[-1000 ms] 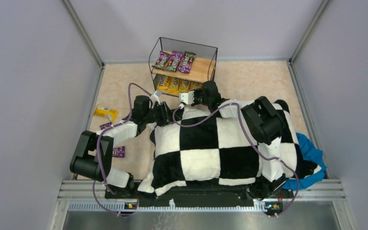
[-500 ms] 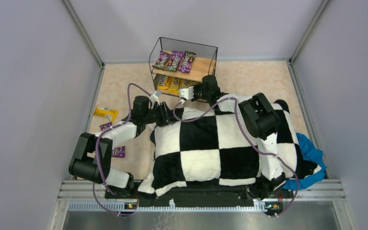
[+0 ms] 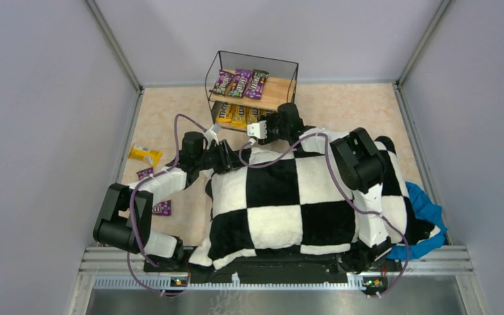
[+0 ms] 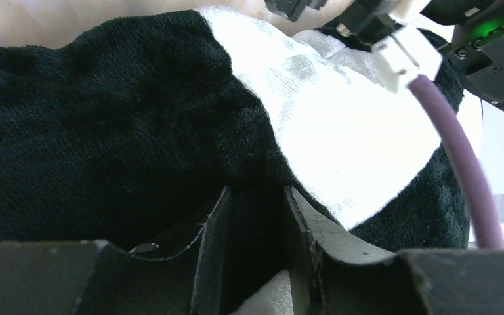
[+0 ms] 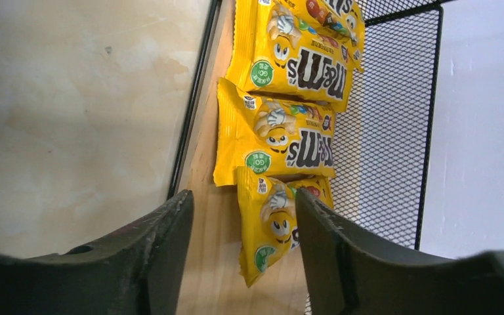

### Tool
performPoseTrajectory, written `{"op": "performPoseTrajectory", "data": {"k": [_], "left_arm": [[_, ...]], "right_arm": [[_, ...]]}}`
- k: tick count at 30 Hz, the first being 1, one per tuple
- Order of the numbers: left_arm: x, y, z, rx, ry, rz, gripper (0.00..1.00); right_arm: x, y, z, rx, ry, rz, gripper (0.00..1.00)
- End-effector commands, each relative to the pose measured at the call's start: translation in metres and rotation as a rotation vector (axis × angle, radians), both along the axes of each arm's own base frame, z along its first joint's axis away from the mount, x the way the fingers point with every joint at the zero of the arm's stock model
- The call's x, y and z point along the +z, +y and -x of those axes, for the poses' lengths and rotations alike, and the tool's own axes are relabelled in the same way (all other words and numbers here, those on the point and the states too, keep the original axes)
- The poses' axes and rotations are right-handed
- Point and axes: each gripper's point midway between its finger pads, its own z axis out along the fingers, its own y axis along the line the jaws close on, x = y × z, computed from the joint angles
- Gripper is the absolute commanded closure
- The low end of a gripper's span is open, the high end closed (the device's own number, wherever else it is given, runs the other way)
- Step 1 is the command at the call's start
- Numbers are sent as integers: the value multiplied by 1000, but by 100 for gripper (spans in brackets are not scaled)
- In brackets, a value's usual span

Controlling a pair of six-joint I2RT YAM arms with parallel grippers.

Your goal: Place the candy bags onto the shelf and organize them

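Right pincer stands apart at the lower shelf board, a yellow bag lying in its gap beside three more. My left pincer is clamped on a fold of cushion.

Top yellow bag cut by frame edge; nearest yellow bag partly behind right gripper finger. Left gripper finger gap too dark against checkered cushion; grip on it unclear.
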Motion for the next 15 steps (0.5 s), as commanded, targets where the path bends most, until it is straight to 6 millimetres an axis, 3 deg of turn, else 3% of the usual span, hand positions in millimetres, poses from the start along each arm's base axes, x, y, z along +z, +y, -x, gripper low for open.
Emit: {"op": "performPoseTrajectory", "data": {"k": [1,7,9,15], "left_arm": [[-16,-1,26,-64,97,-40,56],[-6,2,21,-57,59,-67,52],[-1,3,20,-57,51,-71,51],[15,8,12,-39,8,-110,47]], "right_arm": [[53,2,11,5,-5,-117,38],[90,12,48,4,33,-231,20],[97,20,67,21,58,-250,2],[112,29,103,-50,139,-354,1]]}}
